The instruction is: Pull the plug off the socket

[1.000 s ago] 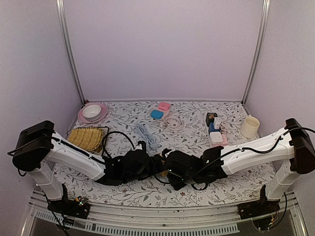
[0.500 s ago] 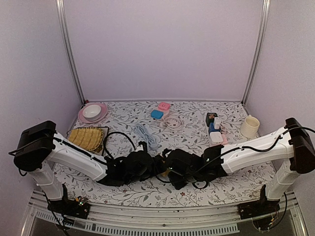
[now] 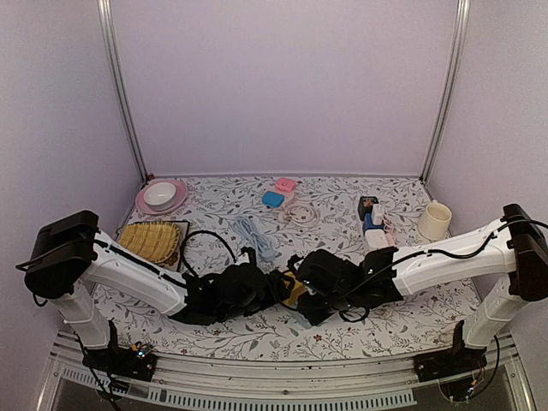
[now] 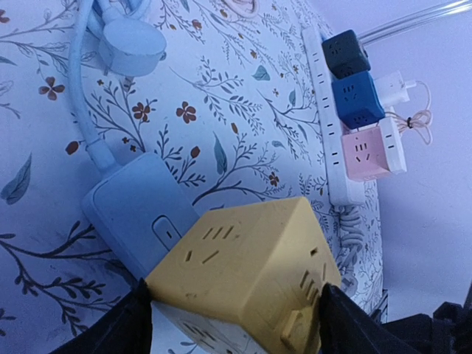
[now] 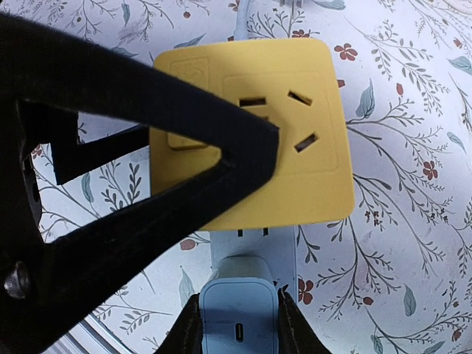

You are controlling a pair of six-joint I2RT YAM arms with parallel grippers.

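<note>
A yellow cube socket (image 3: 294, 291) sits mid-table between both grippers. My left gripper (image 3: 272, 289) is shut on it. In the left wrist view the black fingers (image 4: 133, 321) clamp the cube (image 4: 251, 265) on two sides. My right gripper (image 3: 310, 296) is shut on a pale blue charger plug (image 5: 240, 317) with a USB-C port facing the camera. The plug sits just below the cube's edge (image 5: 251, 133), against a white block (image 5: 287, 247). I cannot tell whether its prongs are seated. The left finger (image 5: 147, 162) crosses the cube.
A pale blue adapter block (image 4: 136, 203) with its cable lies under the cube. At the right stands a white power strip (image 3: 374, 229) with black, blue and pink cubes and a cup (image 3: 434, 221). A basket (image 3: 152, 240) and plate (image 3: 160, 197) sit left. Cables (image 3: 257, 233) lie behind.
My right gripper has shifted a little to the right and the yellow cube now shows between the two grippers. The left arm has barely moved.
</note>
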